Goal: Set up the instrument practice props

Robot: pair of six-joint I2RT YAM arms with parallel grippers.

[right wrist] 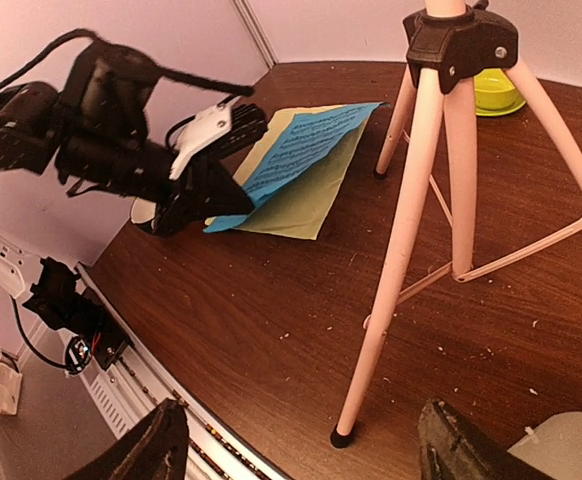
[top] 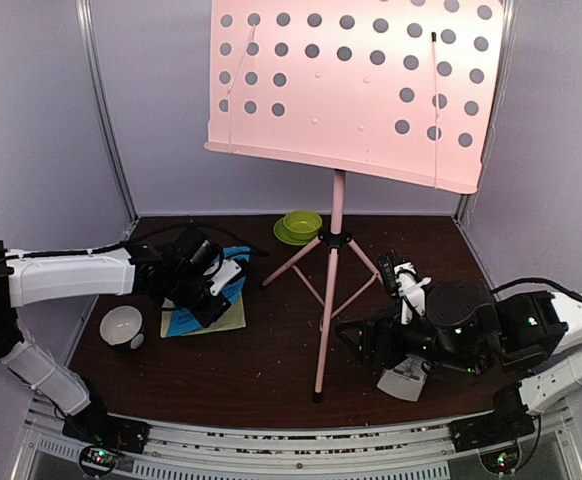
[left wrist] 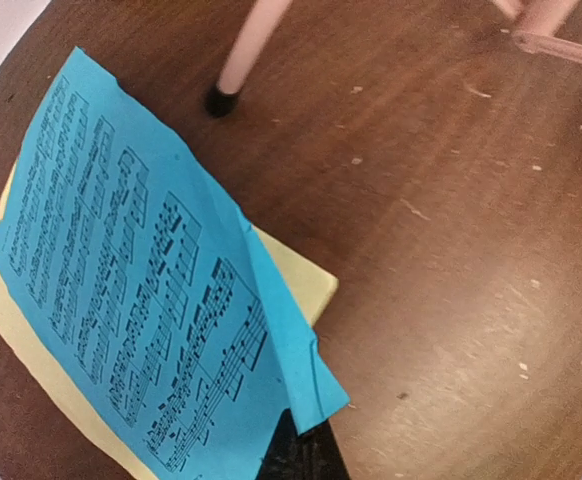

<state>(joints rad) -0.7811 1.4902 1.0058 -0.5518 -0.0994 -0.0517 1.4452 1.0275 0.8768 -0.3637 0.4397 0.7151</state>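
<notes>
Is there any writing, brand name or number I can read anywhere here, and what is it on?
No readable words, brands or numbers in any view.
On the blue sheet: printed music notation only; any title or lettering is too small to read.
On the pale-yellow sheet beneath it: no print shows on the visible part.
On the pink stand desk: holes only, no lettering.

Left arm [top: 71,275] and right arm [top: 581,320] show white shells, black joints, black cables.

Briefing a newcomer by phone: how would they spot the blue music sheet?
Find the pink music stand mid-table. Left of its tripod, at the left tool, two papers lie stacked. The blue sheet is the top one, printed with notes, over the pale-yellow sheet.
</notes>
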